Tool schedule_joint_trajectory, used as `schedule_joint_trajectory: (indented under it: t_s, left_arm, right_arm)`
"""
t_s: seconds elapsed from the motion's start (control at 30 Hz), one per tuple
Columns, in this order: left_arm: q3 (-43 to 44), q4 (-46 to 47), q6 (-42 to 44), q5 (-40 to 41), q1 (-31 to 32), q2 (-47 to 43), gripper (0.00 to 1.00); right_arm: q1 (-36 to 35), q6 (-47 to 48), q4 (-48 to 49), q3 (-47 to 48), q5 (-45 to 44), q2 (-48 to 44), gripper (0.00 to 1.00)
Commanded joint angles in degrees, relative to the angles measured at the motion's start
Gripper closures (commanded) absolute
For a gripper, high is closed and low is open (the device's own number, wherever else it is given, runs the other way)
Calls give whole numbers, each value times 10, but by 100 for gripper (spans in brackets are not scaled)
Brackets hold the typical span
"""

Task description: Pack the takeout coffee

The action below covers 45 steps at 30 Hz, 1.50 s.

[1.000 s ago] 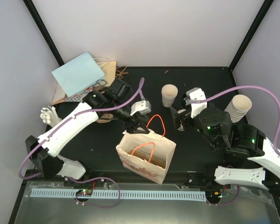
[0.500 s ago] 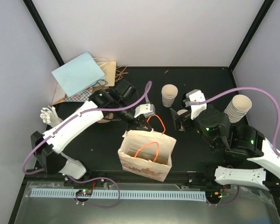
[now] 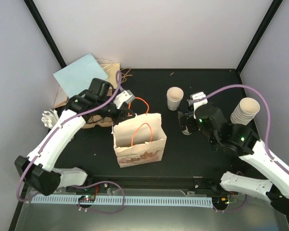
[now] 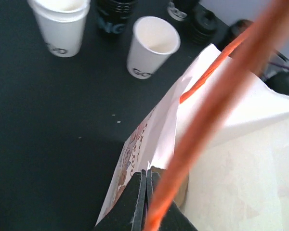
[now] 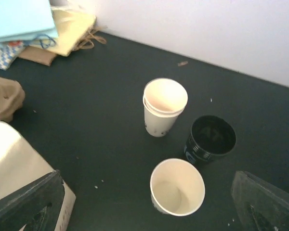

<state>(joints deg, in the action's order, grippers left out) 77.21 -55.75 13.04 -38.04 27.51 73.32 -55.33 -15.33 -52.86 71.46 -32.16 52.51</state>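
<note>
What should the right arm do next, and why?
Probably lower the right gripper onto the unstacked paper cup just below it. Its jaws stand wide open over that cup, while the left gripper, shut on the rim of the paper bag, holds it upright with its mouth open.

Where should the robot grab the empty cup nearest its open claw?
Grip the single cup by its side wall just under the rolled rim, coming down from above. It stands upright, lidless, widest at the top, so it likely won't slip through. Avoid the side facing the black round thing, which stands close.
</note>
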Motion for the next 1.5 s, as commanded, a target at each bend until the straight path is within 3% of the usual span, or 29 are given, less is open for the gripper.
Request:
schedule_joint_trajectory:
  t_s: [0.0, 0.17, 0.47, 0.83, 0.9, 0.97, 1.0, 1.23, 1.27, 1.47]
  left_arm:
    - [-27, 75, -91, 40, -35, -44, 99]
    - [-36, 95, -141, 61, -57, -46, 98]
    - [-60, 144, -195, 112, -88, -63, 98]
    - [-76, 210, -260, 150, -100, -62, 96]
    - [-81, 213, -266, 152, -101, -69, 86]
    - [-86, 212, -266, 146, -101, -82, 55]
    - [-86, 209, -265, 147, -101, -89, 47]
    - [-87, 164, -274, 239, -104, -187, 7]
    - [-81, 151, -276, 261, -106, -203, 2]
    - [-17, 3, -342, 475, -121, -245, 1]
  right_arm:
    - [83, -26, -13, -11, 113, 29, 5]
    - [151, -59, -40, -26, 139, 95, 30]
    - [220, -80, 8, -69, 155, 125, 33]
    - [223, -67, 21, -50, 232, 144, 37]
    - [223, -63, 21, -48, 232, 140, 36]
    - [223, -60, 17, -47, 229, 139, 35]
    - [223, -58, 14, -47, 228, 139, 35]
    - [222, -56, 10, -51, 221, 129, 33]
    - [223, -55, 10, -51, 220, 126, 33]
    - [223, -69, -5, -39, 207, 123, 31]
